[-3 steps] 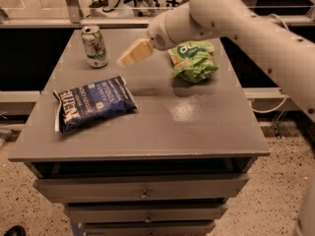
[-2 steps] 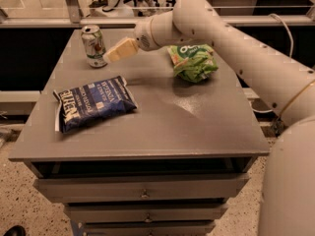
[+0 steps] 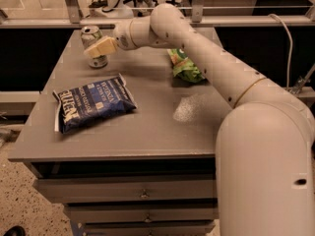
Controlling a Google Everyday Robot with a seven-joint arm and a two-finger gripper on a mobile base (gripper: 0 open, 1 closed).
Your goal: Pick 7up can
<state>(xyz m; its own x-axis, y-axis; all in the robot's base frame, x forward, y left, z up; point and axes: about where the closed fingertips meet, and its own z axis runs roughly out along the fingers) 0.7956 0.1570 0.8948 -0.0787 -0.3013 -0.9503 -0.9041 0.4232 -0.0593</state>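
Camera view: the 7up can (image 3: 90, 35) stands upright near the far left corner of the grey worktop (image 3: 147, 127); its label cannot be read. The end effector (image 3: 99, 48) is level with the can's middle, overlapping it from the right. Whether it is apart or clamped on the can cannot be told. The pale arm (image 3: 206, 58) reaches in from the lower right. A dark blue chip bag (image 3: 93, 102) lies flat at the front left, its white lettering illegible. A green chip bag (image 3: 185, 68) lies behind the arm. Drawers (image 3: 142, 193) sit below the worktop, on a speckled floor (image 3: 19, 195).
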